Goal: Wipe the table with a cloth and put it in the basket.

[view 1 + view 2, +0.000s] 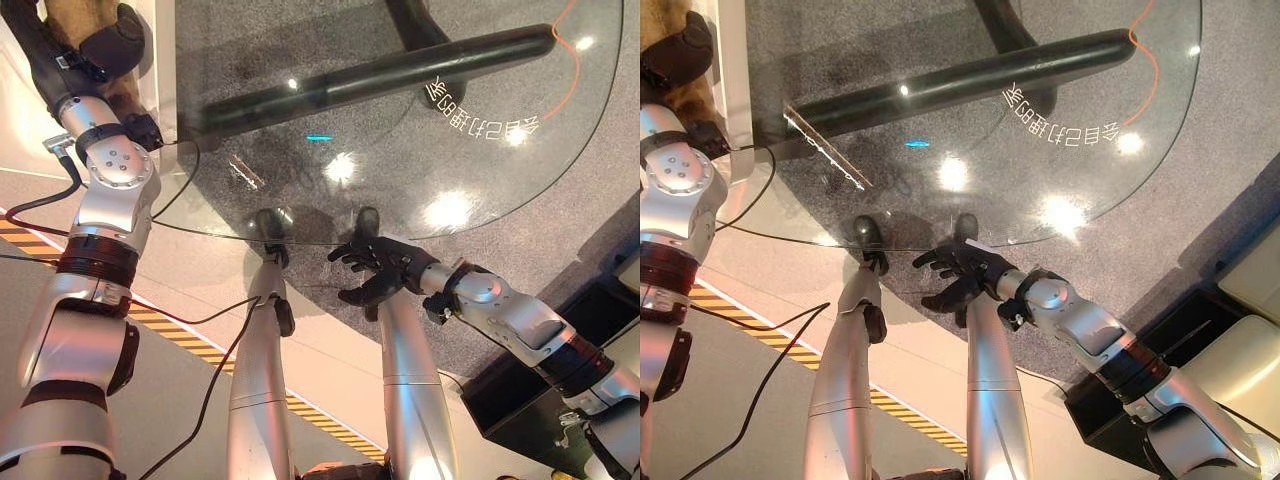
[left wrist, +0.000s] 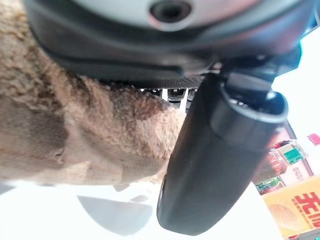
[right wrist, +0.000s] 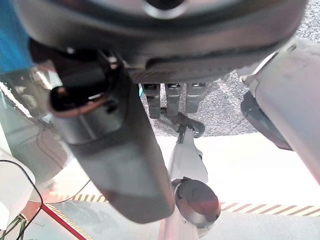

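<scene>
The left hand (image 1: 108, 45) is open beside the brown cloth (image 2: 75, 125) off the glass table's (image 1: 480, 160) far left corner (no basket in sight); the right hand (image 1: 378, 272) hangs slack at the near edge; wiping seems next, needing the cloth brought onto the glass.

We see a grey carpet (image 1: 560, 215) under the glass, a black bar (image 1: 380, 75) lying across it, and an orange cord (image 1: 572, 40) curving near the bar's end. A striped floor tape (image 1: 180, 335) runs nearer us. Coloured boxes (image 2: 295, 200) stand together.
</scene>
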`<state>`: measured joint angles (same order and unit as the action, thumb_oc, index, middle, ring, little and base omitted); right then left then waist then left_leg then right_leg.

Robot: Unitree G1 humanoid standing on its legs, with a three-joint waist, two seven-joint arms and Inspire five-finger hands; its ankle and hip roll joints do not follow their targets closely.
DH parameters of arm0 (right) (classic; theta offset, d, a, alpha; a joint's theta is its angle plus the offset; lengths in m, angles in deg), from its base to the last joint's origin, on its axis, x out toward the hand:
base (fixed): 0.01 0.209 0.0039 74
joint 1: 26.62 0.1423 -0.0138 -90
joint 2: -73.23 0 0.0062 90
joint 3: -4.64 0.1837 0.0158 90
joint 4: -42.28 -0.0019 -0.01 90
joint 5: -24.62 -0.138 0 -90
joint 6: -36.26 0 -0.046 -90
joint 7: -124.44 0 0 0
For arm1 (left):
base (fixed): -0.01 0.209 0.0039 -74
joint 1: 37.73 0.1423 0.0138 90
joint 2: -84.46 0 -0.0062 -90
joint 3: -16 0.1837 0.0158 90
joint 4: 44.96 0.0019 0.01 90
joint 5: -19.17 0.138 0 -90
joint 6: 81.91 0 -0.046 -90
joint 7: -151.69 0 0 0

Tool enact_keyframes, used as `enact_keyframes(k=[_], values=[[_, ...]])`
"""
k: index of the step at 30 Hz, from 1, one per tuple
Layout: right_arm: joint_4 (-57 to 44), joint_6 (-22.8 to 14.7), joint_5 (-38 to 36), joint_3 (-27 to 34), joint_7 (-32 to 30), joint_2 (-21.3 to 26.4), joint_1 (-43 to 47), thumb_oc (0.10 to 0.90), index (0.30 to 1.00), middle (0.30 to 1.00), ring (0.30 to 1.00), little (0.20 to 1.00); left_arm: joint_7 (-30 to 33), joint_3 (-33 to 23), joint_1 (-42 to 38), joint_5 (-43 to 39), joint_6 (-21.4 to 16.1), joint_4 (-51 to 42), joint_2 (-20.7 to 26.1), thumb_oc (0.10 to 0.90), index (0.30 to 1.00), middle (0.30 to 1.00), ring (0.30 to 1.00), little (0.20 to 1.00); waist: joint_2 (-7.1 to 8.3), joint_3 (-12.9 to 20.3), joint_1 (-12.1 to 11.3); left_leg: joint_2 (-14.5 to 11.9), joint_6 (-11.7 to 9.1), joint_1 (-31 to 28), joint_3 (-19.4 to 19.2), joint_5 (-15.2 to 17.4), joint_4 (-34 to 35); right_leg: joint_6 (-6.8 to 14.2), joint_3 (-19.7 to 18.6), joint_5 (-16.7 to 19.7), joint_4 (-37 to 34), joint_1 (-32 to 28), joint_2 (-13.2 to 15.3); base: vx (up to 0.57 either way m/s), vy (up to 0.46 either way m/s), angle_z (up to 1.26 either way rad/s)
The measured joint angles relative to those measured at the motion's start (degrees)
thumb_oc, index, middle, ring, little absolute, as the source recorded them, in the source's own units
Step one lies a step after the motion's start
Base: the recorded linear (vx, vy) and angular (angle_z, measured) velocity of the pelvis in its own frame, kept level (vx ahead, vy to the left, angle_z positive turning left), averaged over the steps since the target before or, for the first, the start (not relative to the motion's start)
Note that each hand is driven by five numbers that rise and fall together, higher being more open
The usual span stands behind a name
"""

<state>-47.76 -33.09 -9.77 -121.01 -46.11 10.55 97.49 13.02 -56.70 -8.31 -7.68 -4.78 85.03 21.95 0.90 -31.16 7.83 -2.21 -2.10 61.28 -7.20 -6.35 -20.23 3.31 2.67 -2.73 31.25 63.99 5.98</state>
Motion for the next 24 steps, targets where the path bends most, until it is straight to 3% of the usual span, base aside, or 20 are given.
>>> enact_keyframes(k=[9,16,24], values=[[0.96,0.19,0.72,0.70,-0.63,-1.73,-1.40,0.800,0.900,0.900,0.900,0.900,-0.33,-0.49,6.92,-1.03,0.37,-1.01,-0.96,0.800,0.900,0.900,0.900,0.900,-0.01,0.02,-1.22,-0.03,-0.45,-3.56,0.06,-0.48,0.78,-0.51,0.11,-0.64,1.13,-2.65,0.08,-0.01,-0.038,0.02],[0.91,-0.22,1.95,2.25,-0.81,-2.85,-3.89,0.800,0.900,0.900,0.900,0.900,-0.49,-4.85,12.90,-1.02,0.53,-3.55,-1.39,0.800,0.900,0.900,0.900,0.900,0.07,0.06,-2.21,-0.08,-1.45,-6.41,0.70,-1.19,2.43,-1.16,0.90,-1.15,1.46,-4.85,0.08,-0.05,-0.068,0.04],[0.81,-1.80,6.16,4.15,-0.74,-3.18,-10.62,0.800,0.900,0.900,0.900,0.900,-1.35,-10.13,23.80,-1.00,-0.15,-7.48,-1.60,0.800,0.900,0.900,0.900,0.900,0.02,0.03,-3.66,0.06,-1.84,-15.63,1.44,-1.52,6.06,-1.31,1.94,-2.14,-0.56,-13.59,0.13,-0.06,-0.103,0.04]])
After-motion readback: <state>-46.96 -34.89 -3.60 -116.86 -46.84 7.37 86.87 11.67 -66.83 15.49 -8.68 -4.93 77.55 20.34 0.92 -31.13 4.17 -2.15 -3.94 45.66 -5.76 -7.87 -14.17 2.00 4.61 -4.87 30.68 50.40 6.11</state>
